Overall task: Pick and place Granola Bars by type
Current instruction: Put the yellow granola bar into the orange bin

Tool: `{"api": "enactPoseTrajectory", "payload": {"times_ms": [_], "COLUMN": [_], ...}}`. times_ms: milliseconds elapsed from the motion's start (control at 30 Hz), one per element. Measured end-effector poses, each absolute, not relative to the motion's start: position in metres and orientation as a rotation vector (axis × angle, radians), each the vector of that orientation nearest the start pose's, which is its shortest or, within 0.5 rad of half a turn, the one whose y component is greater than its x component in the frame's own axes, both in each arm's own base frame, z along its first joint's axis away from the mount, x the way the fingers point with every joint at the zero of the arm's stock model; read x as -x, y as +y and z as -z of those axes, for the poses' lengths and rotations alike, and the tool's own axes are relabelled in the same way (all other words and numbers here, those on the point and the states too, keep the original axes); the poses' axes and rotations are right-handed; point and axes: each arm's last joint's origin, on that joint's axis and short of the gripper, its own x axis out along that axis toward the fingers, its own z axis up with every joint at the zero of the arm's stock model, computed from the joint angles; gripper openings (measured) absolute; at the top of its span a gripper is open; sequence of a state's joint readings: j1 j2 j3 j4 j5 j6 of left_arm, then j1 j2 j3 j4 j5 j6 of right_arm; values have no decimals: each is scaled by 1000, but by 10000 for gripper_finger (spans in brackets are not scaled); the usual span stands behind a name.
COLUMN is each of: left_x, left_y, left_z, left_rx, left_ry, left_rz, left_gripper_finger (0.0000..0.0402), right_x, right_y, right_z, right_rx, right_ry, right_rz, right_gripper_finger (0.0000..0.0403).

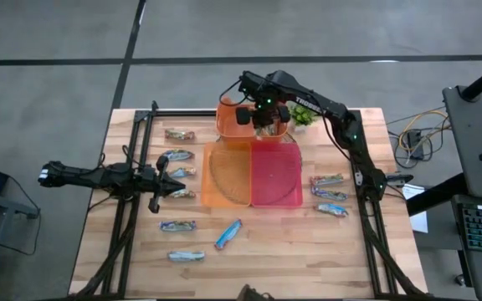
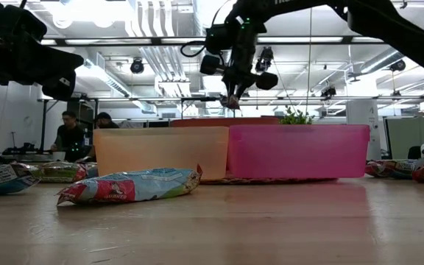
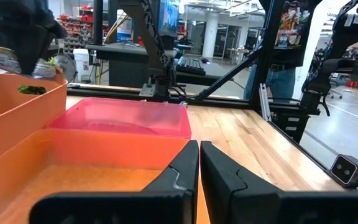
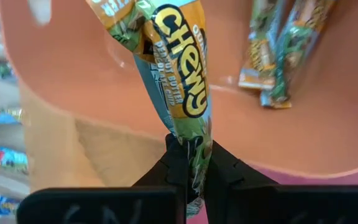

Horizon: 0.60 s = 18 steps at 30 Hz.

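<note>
My right gripper (image 1: pixel 262 117) hangs over the far orange bin (image 1: pixel 227 125), shut on a brownish-gold and green granola bar (image 4: pixel 179 68). Two like bars (image 4: pixel 278 50) lie on that bin's floor. My left gripper (image 1: pixel 170 180), shut and holding nothing, waits by the left side of the near orange bin (image 1: pixel 228 176), between two bars of the left group (image 1: pixel 182 172). More blue-silver bars lie flat on the table at the near left (image 1: pixel 228 234) and on the right (image 1: pixel 331 195). One blue bar (image 2: pixel 131 185) shows up front in the low view. My right gripper pinches one end of the granola bar (image 4: pixel 194 140) between its two fingers, coming from above and pointing down. The bar hangs lengthwise below the fingers, low in the far orange bin.
A pink bin (image 1: pixel 276 176) stands side by side with the near orange bin. A small green potted plant (image 1: pixel 304 117) sits just right of the far orange bin. People sit at desks beyond the table (image 2: pixel 68 136). Bare wood lies along the near edge.
</note>
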<state>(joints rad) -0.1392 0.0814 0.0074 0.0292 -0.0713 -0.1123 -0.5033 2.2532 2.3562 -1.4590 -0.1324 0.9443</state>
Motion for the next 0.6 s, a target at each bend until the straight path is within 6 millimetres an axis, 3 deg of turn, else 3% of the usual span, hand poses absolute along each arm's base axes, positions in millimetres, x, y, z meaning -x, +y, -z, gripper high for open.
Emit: {"api": "enactPoseTrajectory", "payload": {"times_ms": [300, 600], "left_x": [-101, -101], "left_y": [-12, -12], "left_z": [-162, -162], "left_rx": [108, 108], "left_ry": [49, 49], "left_rz": [66, 66], "left_gripper_finger": [0, 0], "right_x": [-389, -404], "right_y": [-242, -262], "right_z": [-292, -245], "right_rx": [-1228, -1235], "right_ry": [970, 1004], "right_rz": [971, 1009], "right_gripper_finger": [11, 11]}}
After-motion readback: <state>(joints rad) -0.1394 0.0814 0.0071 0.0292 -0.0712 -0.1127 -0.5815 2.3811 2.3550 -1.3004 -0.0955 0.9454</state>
